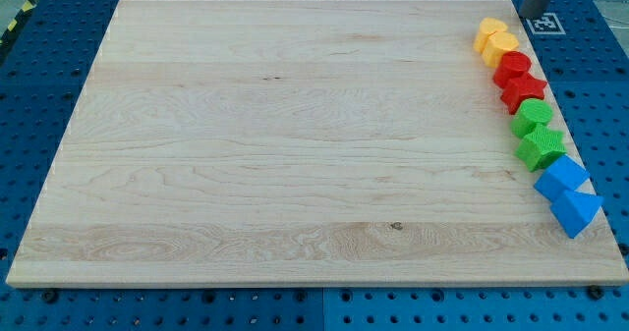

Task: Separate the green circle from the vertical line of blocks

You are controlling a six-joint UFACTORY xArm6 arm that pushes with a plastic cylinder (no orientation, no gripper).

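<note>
Near the view's right edge, the green circle (533, 115) sits in a top-to-bottom line of blocks on the wooden desk (295, 135). It touches the red star (523, 89) above and the green star (542, 145) below. Farther up lie a red block (511, 67) and two yellow blocks (502, 46) (489, 29); farther down, two blue blocks (561, 177) (576, 211). My tip (532, 14) stands at the desk's top right corner, just beyond the yellow blocks, well apart from the green circle. No hand is fitted; the rod holds nothing.
</note>
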